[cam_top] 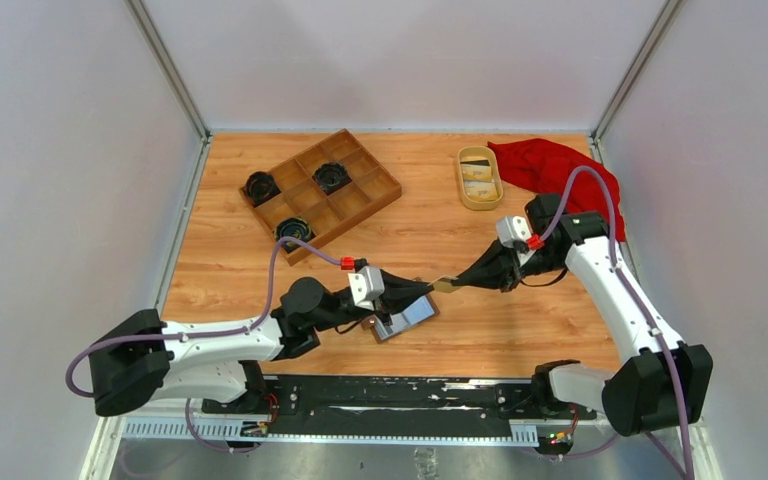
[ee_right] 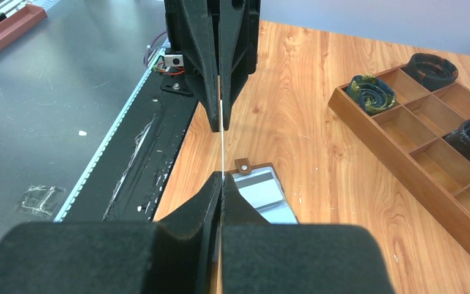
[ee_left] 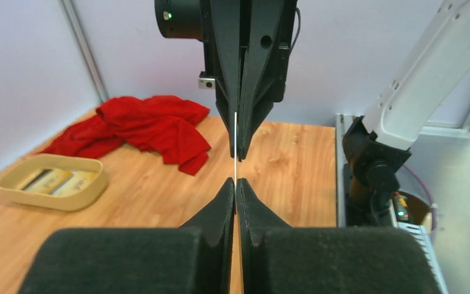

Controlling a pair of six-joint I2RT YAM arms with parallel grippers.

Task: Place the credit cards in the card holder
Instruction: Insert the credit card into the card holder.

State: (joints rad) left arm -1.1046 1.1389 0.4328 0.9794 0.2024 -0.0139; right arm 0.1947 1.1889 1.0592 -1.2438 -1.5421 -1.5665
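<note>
Black fingers of the left gripper (cam_top: 428, 289) and the right gripper (cam_top: 460, 282) meet tip to tip above the near middle of the wooden table (cam_top: 430, 220). Both are pressed together on the same credit card (cam_top: 445, 285), each pinching an opposite end. In both wrist views the card shows only as a thin pale line, held edge-on between the two pairs of fingers and clear of the table.

Just beneath the left gripper, the card holder (cam_top: 412, 316) lies open on the table near the near edge, its shiny grey pockets facing up and its snap tab pointing left.

Toward the far right corner, an oval yellow dish (cam_top: 480, 206) holds more cards (cam_top: 478, 172), with a crumpled red cloth (cam_top: 545, 165) beside it. Toward the far left, a wooden compartment tray (cam_top: 348, 203) carries dark round objects (cam_top: 331, 177) in three of its compartments.
</note>
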